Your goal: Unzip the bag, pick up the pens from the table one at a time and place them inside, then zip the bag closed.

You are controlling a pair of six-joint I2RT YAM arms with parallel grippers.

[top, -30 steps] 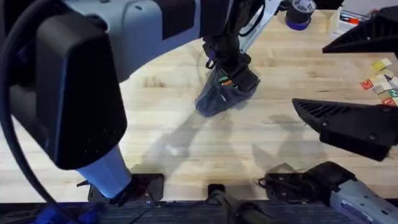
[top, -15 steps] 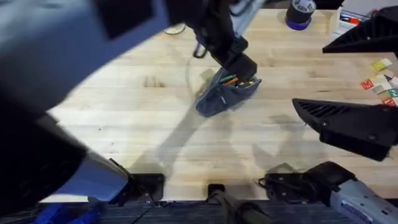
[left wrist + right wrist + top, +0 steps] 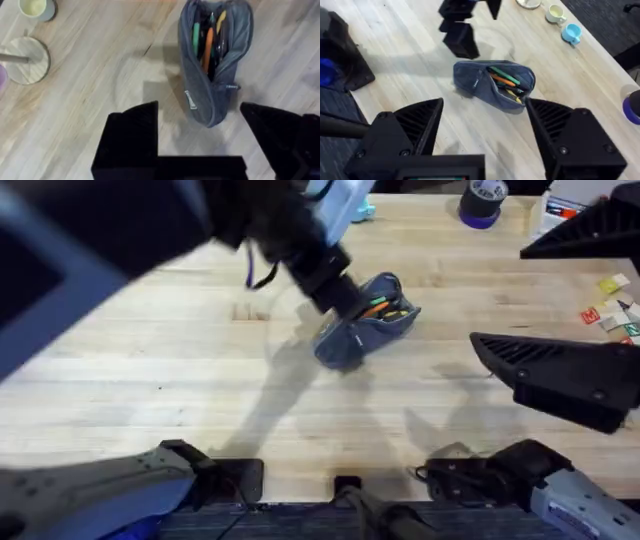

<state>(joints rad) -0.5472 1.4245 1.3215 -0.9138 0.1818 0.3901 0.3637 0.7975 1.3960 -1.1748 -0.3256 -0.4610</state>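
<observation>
Overhead: bag (image 3: 368,320) lies on table (image 3: 200,400) mid-far, mouth agape w/ pens (image 3: 380,306) inside, prob. left open so zipping comes next. Left claw (image 3: 335,290) is raised well above bag's far-left edge.

Left wrist: left claw (image 3: 205,132) spread, empty; bag (image 3: 212,60) lies ahead, its near end below the fingers, not gripped.

Right wrist: right claw (image 3: 485,117) spread wide, nothing held; bag (image 3: 492,85) ahead, apart from it.
</observation>
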